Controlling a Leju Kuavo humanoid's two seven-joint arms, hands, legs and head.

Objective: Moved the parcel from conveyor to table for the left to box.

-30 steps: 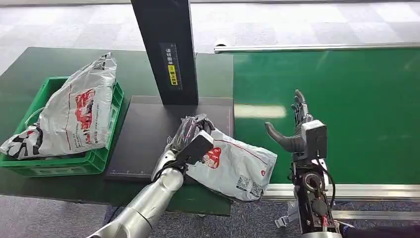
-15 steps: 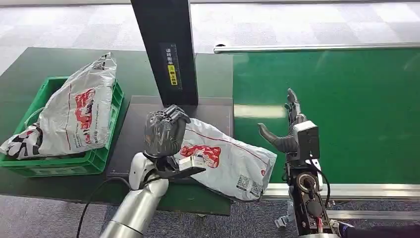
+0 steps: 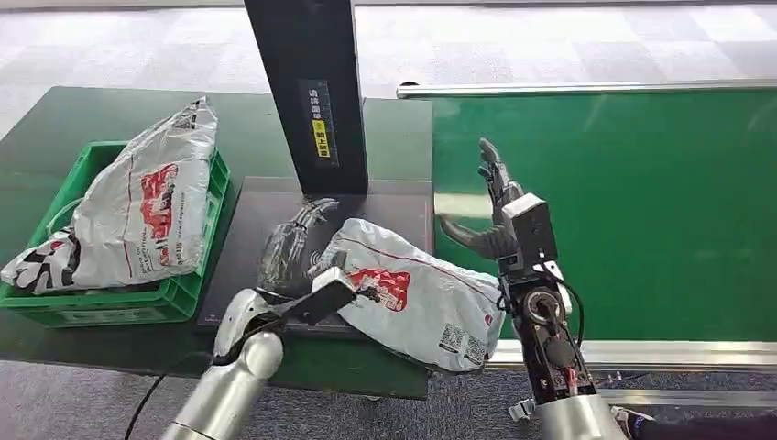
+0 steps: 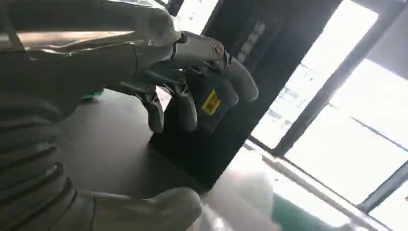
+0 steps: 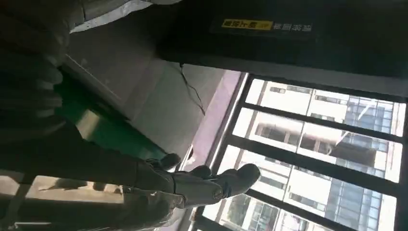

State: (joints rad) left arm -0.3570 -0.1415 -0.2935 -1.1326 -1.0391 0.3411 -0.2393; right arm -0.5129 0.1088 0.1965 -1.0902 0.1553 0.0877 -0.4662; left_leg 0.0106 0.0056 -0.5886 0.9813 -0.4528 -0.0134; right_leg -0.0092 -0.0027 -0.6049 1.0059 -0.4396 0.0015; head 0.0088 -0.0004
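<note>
Since half a second ago the left hand [image 3: 295,246] has moved sideways over the dark mat [image 3: 266,240] at the same height, opening from its closed pose, fingers now fully open, and the right hand [image 3: 484,209] has swung from lower right toward the middle of the head view, closer to the parcel's far end.

At the left edge of the head view sits a green crate [image 3: 78,303] on the dark green table [image 3: 55,124], with a white printed bag [image 3: 147,206] lying in it and spilling over its front rim. Moving right, the left hand is moving just beside the near end of the parcel [image 3: 417,293]; it holds nothing, and the left wrist view shows its fingers [image 4: 190,103] apart (curved, with the thumb below). The parcel, a white bag with red print, lies across the right side of the mat and the table's front right corner, its lower end overhanging the edge. Behind it, at top centre, stands a black post [image 3: 310,92] with a yellow label. Right of the parcel, the right hand stands upright, fingers spread and thumb out toward the parcel, gripping nothing, over the left part of the green conveyor [image 3: 641,211].
</note>
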